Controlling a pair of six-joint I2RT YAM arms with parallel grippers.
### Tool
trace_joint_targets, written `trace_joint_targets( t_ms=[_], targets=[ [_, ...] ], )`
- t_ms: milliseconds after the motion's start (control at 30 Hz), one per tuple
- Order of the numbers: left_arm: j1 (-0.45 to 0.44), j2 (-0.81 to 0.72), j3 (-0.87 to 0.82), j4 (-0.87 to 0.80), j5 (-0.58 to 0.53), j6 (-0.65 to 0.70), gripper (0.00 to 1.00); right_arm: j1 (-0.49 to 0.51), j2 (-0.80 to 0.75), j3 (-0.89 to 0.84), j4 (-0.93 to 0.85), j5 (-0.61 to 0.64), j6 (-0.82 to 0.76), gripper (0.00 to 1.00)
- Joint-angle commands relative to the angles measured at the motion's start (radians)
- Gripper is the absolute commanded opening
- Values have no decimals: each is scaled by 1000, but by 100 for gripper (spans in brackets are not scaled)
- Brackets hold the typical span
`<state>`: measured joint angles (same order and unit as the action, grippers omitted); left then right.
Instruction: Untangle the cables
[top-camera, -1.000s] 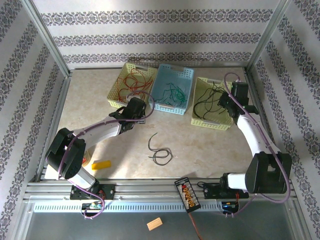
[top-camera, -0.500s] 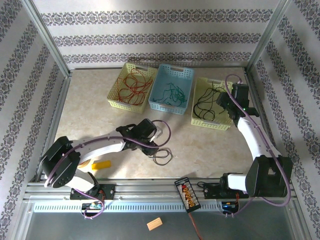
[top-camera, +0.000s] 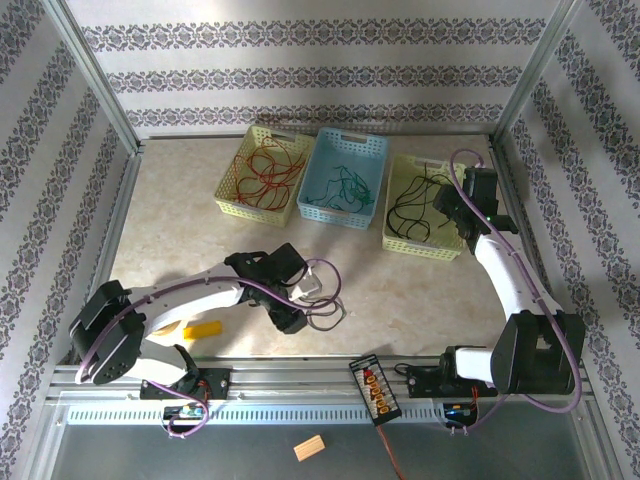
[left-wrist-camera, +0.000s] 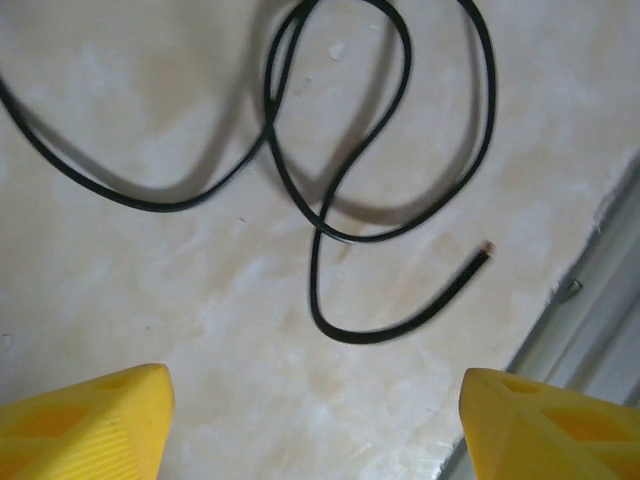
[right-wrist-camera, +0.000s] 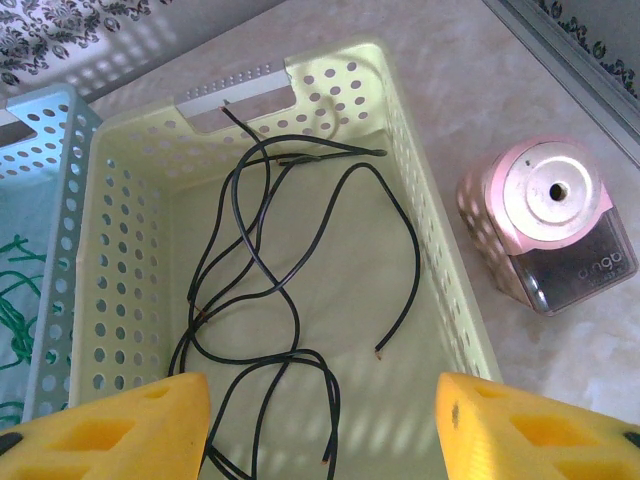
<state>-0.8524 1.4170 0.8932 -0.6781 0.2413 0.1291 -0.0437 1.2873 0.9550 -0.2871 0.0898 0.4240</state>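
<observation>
L gripper (left-wrist-camera: 318, 425): yellow fingers (left-wrist-camera: 85, 420) wide apart, nothing betw. them, nothing held. It hangs over bare table (top-camera: 170, 220) near the front edge, not touching the surface as far as wrist cam shows.

R gripper (right-wrist-camera: 325, 430): jaws also well open, empty, hovering above the near end of the R yellow-green basket (right-wrist-camera: 432, 210). No contact w/ rim or contents visible.

Cables, big groups first:
- Black cables (right-wrist-camera: 265, 300) in that yellow-green basket, several loose loops crossing each other, directly below and ahead of R gripper. One strand runs up to the far wall by the handle slot; a bare end lies near the R wall.
- Red cables (top-camera: 265, 165) in the L yellow basket (top-camera: 231, 175), far side of table, well apart from both grippers.
- Green cables (top-camera: 345, 185) in the middle blue basket (top-camera: 374, 150), just L of R gripper's basket.
- One loose black cable (left-wrist-camera: 330, 225) on the table, ahead of L gripper's fingers in wrist view, close but apart. It curls in loops that cross several times; its cut end, copper showing, lies near the metal table edge.

Writing: pink pencil sharpener (right-wrist-camera: 545, 225) stands on the table just R of the yellow-green basket, faint word on its dark base, too small to read. Small board w/ orange label (top-camera: 374, 388) on the front rail, text unreadable. Yellow block (top-camera: 203, 329) beside L arm, no marks seen.
</observation>
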Motion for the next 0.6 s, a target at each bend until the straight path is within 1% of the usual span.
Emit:
trace_joint_targets(
  t_ms=[0, 67, 167, 233, 300, 367, 433, 500, 567],
  targets=[
    [-25, 34, 38, -93, 47, 98, 78, -5, 3, 1, 2, 16, 10, 61],
    [-31, 47, 51, -102, 41, 122, 79, -5, -3, -2, 2, 17, 9, 61],
    [-39, 64, 42, -31, 7, 146, 80, -5, -5, -9, 4, 24, 7, 61],
    [-40, 98, 51, 11, -6, 160, 77, -7, 1, -7, 0, 17, 8, 61],
    [-41, 127, 57, 44, -45, 167, 72, -7, 0, -7, -2, 7, 9, 61],
    [-40, 149, 60, 87, -58, 174, 59, -7, -9, -14, 1, 7, 11, 61],
    [-40, 163, 65, 135, -78, 168, 42, -9, -16, -19, 1, 8, 8, 61],
    [-40, 157, 63, 189, -95, 151, 28, -10, -22, -22, -2, 4, 1, 61],
    [-40, 141, 62, 227, -100, 131, 6, -12, -29, -24, -7, 1, -2, 61]
  ],
)
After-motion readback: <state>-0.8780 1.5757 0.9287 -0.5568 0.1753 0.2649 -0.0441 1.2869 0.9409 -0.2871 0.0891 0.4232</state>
